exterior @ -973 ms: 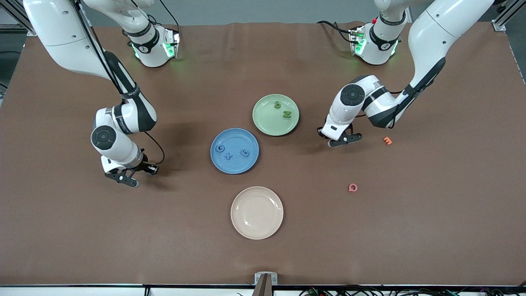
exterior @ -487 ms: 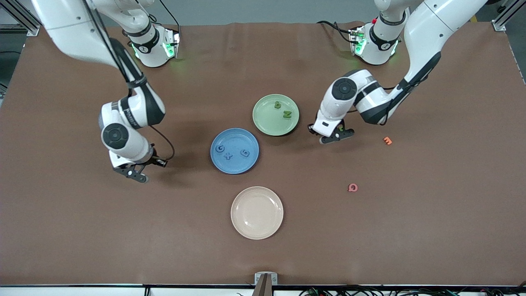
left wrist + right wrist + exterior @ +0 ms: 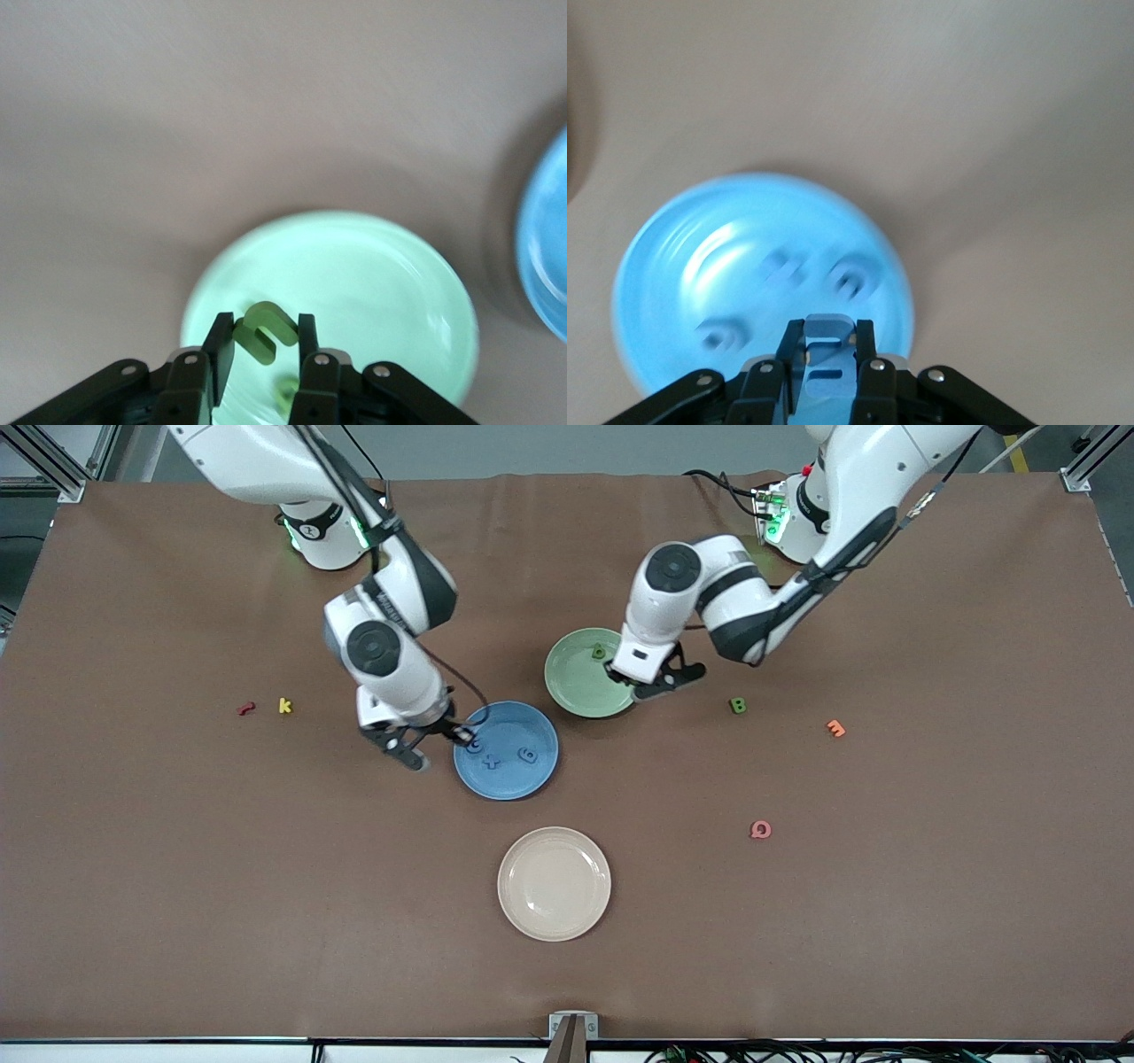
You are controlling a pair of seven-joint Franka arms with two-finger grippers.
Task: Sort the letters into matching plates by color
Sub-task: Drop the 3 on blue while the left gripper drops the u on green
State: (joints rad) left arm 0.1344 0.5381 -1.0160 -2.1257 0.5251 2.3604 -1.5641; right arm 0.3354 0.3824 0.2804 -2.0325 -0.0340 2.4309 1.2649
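My left gripper (image 3: 663, 684) hangs over the rim of the pale green plate (image 3: 571, 686), shut on a green letter (image 3: 263, 332). Two green letters lie in that plate (image 3: 372, 283). Another green letter, a B (image 3: 737, 705), lies on the table beside the plate, toward the left arm's end. My right gripper (image 3: 432, 746) is over the edge of the blue plate (image 3: 514, 781), shut on a blue letter (image 3: 828, 354). Three blue letters (image 3: 493, 761) lie in the blue plate (image 3: 700, 257).
A cream plate (image 3: 554, 883) sits nearer the front camera than the blue plate. An orange letter (image 3: 835, 728) and a pink letter (image 3: 760, 830) lie toward the left arm's end. A yellow letter (image 3: 284, 706) and a red letter (image 3: 246, 708) lie toward the right arm's end.
Both arms swung inward with their letters: the right gripper to the blue plate's edge, the left gripper to the green plate's rim. The B, the yellow and the red letters came into sight.
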